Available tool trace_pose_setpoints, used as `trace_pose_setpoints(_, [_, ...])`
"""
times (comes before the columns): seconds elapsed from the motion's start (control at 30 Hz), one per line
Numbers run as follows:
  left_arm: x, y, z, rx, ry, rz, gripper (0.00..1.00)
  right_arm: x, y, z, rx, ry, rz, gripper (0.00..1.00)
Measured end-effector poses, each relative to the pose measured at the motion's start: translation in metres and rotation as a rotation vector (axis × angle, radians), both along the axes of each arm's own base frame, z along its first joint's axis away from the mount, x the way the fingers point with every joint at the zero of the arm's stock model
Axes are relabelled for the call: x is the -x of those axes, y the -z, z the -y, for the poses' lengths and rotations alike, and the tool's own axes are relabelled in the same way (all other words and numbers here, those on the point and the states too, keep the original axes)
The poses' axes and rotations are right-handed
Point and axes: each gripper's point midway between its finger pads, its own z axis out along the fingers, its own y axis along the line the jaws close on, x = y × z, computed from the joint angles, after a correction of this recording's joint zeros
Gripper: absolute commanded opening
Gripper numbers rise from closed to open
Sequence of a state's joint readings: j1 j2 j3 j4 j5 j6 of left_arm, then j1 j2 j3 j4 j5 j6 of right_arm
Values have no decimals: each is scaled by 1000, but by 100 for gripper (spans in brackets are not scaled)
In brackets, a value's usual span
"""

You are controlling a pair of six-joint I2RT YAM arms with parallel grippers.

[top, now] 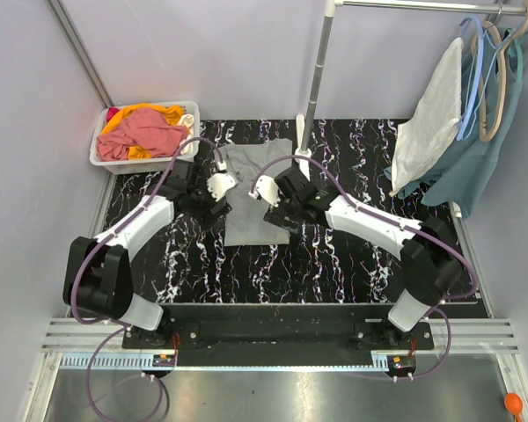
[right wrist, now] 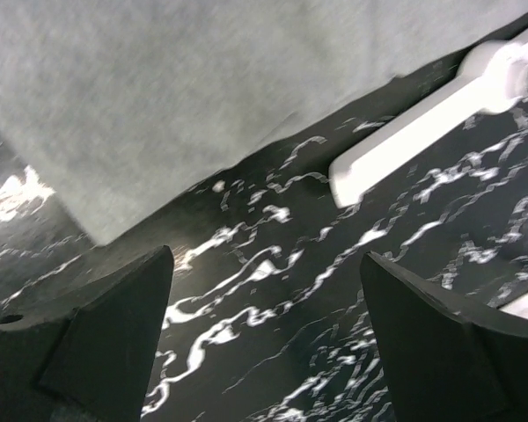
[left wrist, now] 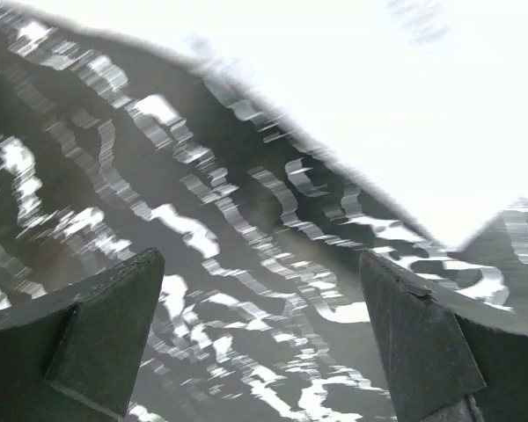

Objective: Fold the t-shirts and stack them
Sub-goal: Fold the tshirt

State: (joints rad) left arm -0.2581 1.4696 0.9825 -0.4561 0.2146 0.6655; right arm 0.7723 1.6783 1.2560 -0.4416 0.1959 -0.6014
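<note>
Two grippers flank the grey shirt (top: 257, 163), which lies flat mid-tabletop (top: 352, 264) toward the far edge, long axis running far edge to near edge. Left gripper (top: 218, 187) is at its left edge, right gripper (top: 266, 190) at its right side. Both jaws are wide apart and empty. Neither arm is clearly nearer. Right wrist view: cloth edge just ahead of the fingertips. Pink shirt (top: 145, 132) and orange shirt (top: 167, 112) are in the bin (top: 97, 158), far-left corner.
</note>
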Motion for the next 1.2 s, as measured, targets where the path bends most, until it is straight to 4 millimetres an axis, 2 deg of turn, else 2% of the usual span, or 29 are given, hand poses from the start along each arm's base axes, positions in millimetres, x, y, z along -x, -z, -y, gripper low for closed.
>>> trace_pose_setpoints(0.13, [11, 1, 24, 65, 46, -73, 99, 21, 25, 11, 5, 6, -74, 91])
trace_pose_setpoints(0.23, [21, 16, 35, 81, 67, -151, 99, 36, 46, 19, 23, 12, -130, 91])
trace_pose_setpoints(0.3, [29, 27, 41, 80, 80, -201, 99, 41, 53, 21, 28, 14, -149, 90])
trace_pose_setpoints(0.43, [43, 46, 53, 62, 118, -278, 99, 45, 55, 22, 23, 17, -153, 90])
trace_pose_setpoints(0.67, [56, 63, 62, 42, 148, -345, 94, 47, 49, 25, 6, 18, -140, 89])
trace_pose_setpoints(0.77, [58, 69, 62, 36, 147, -363, 88, 48, 50, 25, 3, 16, -141, 89])
trace_pose_setpoints(1.07, [52, 73, 63, 29, 148, -366, 55, 47, 52, 18, -22, 1, -141, 85])
trace_pose_setpoints(1.2, [48, 74, 66, 32, 147, -364, 42, 47, 64, 15, -14, -6, -163, 84])
